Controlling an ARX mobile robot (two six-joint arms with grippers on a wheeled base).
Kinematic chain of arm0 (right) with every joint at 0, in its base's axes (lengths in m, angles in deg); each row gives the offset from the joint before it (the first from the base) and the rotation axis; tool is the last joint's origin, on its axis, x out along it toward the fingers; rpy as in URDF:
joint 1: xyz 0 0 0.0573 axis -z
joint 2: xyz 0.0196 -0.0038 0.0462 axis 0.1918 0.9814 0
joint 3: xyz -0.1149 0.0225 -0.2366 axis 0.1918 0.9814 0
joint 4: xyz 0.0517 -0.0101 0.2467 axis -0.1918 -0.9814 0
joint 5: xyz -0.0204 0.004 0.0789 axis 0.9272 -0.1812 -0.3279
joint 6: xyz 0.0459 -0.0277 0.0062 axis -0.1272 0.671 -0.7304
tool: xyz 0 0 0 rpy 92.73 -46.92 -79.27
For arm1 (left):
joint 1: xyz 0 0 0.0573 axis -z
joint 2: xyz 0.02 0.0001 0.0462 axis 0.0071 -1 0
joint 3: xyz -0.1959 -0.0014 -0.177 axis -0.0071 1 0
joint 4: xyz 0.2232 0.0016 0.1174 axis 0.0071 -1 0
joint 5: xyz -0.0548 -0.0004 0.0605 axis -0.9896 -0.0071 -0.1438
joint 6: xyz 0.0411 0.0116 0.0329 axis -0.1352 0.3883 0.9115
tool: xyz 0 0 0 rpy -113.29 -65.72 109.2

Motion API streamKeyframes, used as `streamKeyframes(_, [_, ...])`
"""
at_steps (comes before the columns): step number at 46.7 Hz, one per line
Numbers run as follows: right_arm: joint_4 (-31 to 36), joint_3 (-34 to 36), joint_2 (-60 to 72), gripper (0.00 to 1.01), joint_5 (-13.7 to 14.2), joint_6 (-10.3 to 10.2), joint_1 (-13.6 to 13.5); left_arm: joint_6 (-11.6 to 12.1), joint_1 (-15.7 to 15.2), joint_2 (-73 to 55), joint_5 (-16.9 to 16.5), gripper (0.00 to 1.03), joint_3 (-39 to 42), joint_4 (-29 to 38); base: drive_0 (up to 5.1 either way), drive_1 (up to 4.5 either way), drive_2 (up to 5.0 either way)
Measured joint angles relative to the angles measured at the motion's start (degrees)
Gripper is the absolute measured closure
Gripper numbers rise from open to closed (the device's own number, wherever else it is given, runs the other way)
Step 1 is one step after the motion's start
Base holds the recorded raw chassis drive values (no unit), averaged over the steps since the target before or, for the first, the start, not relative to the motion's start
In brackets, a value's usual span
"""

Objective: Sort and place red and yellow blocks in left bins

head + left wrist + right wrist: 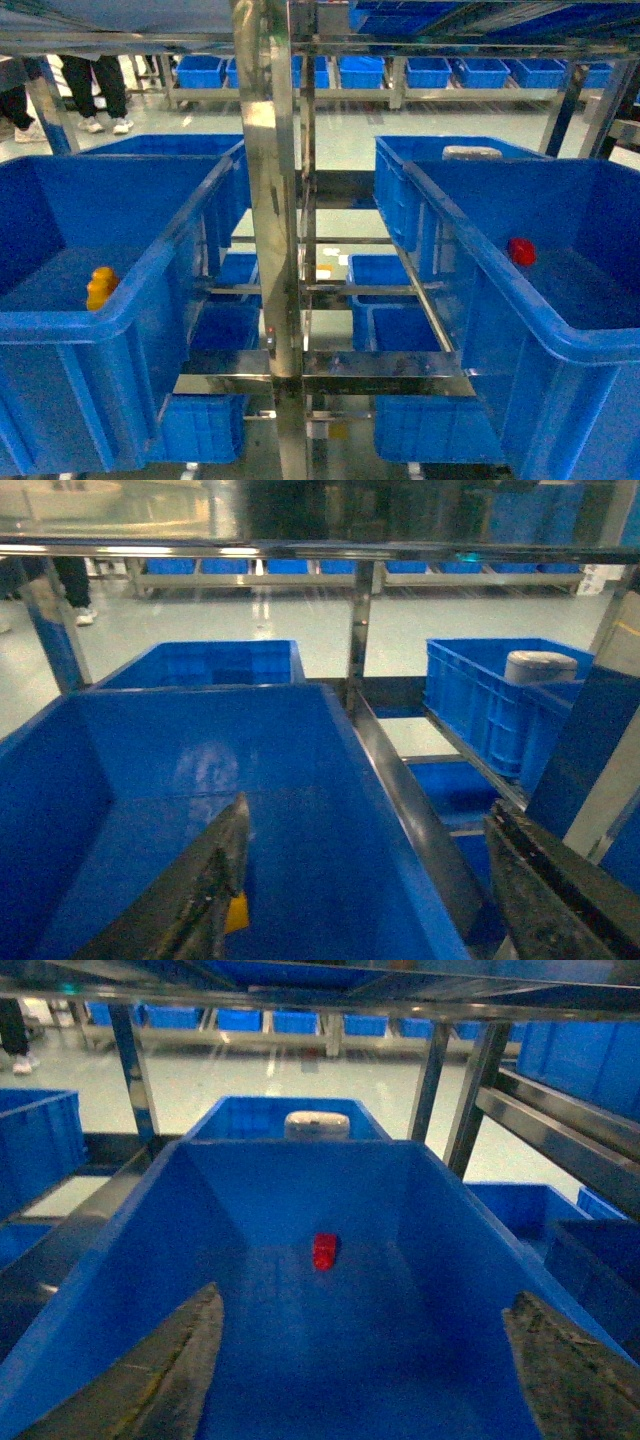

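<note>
In the head view the near left bin (120, 300) is a deep, bright-blue plastic crate with a thick rolled rim and smooth glossy inner walls. The yellow block (100, 288) lies on its floor at about 5 o'clock, close against the near wall. It is a small, glossy orange-yellow piece that looks taller than wide from here; its studs and the way it faces are too blurred to tell. In the left wrist view a corner of the same block (236, 913) shows as a flat yellow patch just beside the dark left finger (200, 890). The left gripper (370, 910) is released, with its two dark, scuffed fingers standing wide apart, one inside the crate and the other beyond the crate's right wall.

A shiny steel rack post (268, 200) rises through the middle of the head view, with smaller blue crates on the lower shelf (400, 330) behind it.

To the right, a second deep blue crate (560, 330) holds the red block (521, 251), a small bright-red glossy piece lying toward the far end of the floor at about 12 o'clock. In the right wrist view the red block (325, 1251) is oblong, with its long axis running away from the camera along the crate's length. The right gripper (365, 1370) is released too, its rough dark fingers spread to either side of the crate's near end and well apart from the block. A pale rounded object (317, 1123) rests in the next crate behind.
</note>
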Motion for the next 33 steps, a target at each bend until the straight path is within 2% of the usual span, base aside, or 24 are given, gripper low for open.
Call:
streamKeyframes(4, [6.7,5.8,-2.1,0.33,0.5,-1.3,-1.4,0.0,-1.7,3.5,1.0,0.52,2.6,0.7,0.0,0.00,0.0])
streamKeyframes(11, [6.8,9.0,-8.0,0.57,1.4,-1.9,-2.9,0.0,-1.2,7.8,0.4,0.76,5.9,0.3,0.0,0.00,0.0])
streamKeyframes(17, [4.3,13.2,-13.4,0.84,3.1,-2.1,-4.0,-0.1,-1.3,12.5,0.4,1.02,9.4,-1.9,0.0,0.00,0.0])
streamKeyframes(19, [8.2,14.9,-13.1,0.91,3.4,-2.1,-4.3,0.0,-1.3,14.0,0.4,1.01,10.1,-2.4,0.0,0.00,0.0])
streamKeyframes(21, [7.1,15.9,-13.9,1.00,4.0,-2.0,-5.0,0.0,-1.3,15.8,0.4,1.01,10.9,-3.3,0.0,0.00,0.0])
streamKeyframes(22, [6.0,16.6,-14.9,0.99,6.2,-2.2,-6.5,0.0,-1.3,17.0,0.4,1.01,11.3,-3.8,0.0,0.00,0.0])
streamKeyframes(23, [5.2,17.1,-15.7,0.99,6.8,-2.2,-7.5,0.0,-1.3,17.7,0.5,1.01,11.6,-4.3,0.0,0.00,0.0])
streamKeyframes(26, [2.7,18.5,-19.6,0.99,6.9,-2.3,-9.1,0.0,-1.3,20.3,0.4,1.01,12.7,-6.0,0.0,0.00,0.0])
streamKeyframes(33, [-2.4,19.5,-27.0,0.99,7.6,-2.3,-8.7,0.0,-1.3,26.0,0.5,1.01,14.6,-9.9,0.0,0.00,0.0])
